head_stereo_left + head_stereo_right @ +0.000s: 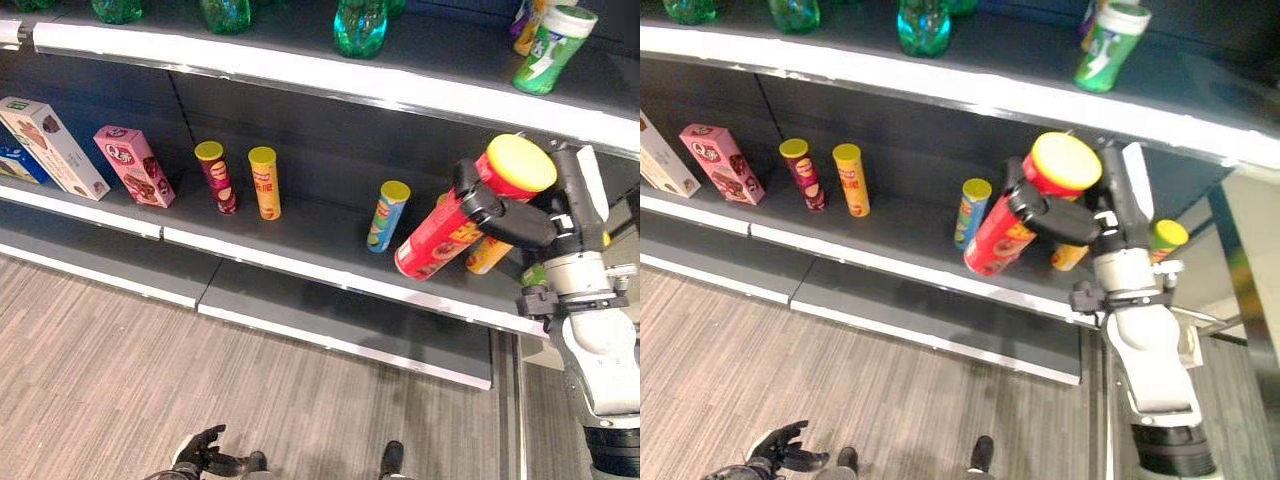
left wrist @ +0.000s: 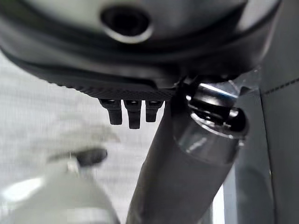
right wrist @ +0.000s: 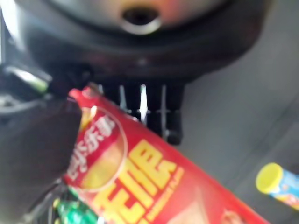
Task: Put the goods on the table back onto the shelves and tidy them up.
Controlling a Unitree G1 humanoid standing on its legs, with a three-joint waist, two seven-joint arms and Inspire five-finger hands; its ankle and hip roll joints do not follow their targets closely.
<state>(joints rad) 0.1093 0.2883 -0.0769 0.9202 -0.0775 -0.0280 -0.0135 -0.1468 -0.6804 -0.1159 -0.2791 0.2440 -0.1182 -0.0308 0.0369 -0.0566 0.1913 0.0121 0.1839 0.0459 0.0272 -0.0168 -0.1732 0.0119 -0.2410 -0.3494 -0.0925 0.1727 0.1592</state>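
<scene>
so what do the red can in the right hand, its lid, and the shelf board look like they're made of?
Red chip can: looks like a printed paperboard tube with a glossy wrap; a faint sheen shows on it. It is held tilted in the right hand.
Yellow lid: likely soft plastic, matte, with an even colour and a rounded rim.
Shelf board: probably painted metal, dark and matte, with a bright silver front strip.

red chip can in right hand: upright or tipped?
Tipped. The red chip can leans, yellow lid up, base low over the shelf, in the right hand.
</scene>
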